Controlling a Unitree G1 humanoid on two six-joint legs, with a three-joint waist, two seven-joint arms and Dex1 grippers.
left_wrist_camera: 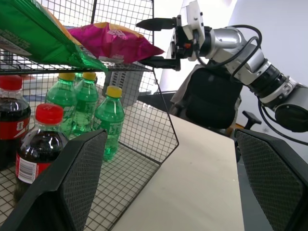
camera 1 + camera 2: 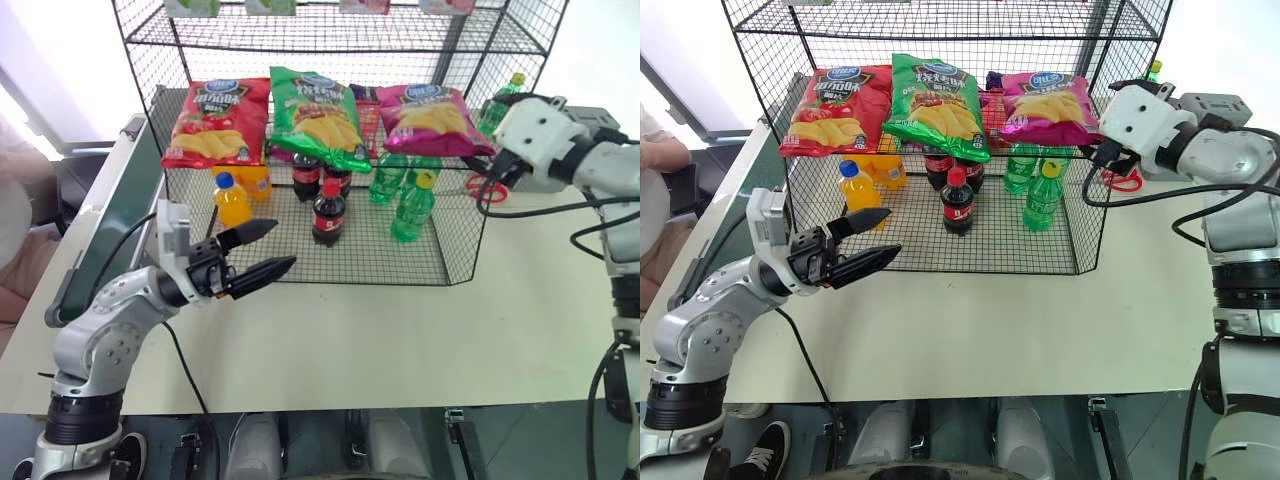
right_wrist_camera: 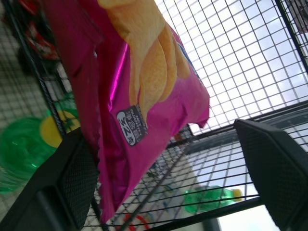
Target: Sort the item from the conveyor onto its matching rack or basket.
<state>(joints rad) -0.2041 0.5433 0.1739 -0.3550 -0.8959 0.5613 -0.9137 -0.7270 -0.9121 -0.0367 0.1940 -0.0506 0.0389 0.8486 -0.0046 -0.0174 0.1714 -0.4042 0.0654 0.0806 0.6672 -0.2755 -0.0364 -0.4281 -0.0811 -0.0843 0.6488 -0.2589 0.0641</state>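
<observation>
The item, a magenta-pink chip bag (image 2: 432,118), lies on the middle tier of the black wire rack (image 2: 330,30), at the tier's right end. My right gripper (image 1: 138,42) is open at the bag's right corner, one finger above the bag and one below, with a clear gap only to the upper one. In the right wrist view the bag (image 3: 139,96) hangs close in front of the spread fingers (image 3: 274,173). My left gripper (image 2: 284,244) is open and holds nothing, in front of the rack's lower left corner. The dark green conveyor (image 2: 110,215) runs along the table's left side.
A red bag (image 2: 218,122) and a green bag (image 2: 320,115) share the tier with the pink one. An orange bottle (image 2: 231,200), cola bottles (image 2: 327,212) and green bottles (image 2: 412,208) stand below. A red ring (image 2: 487,188) lies right of the rack. A person (image 2: 15,200) sits far left.
</observation>
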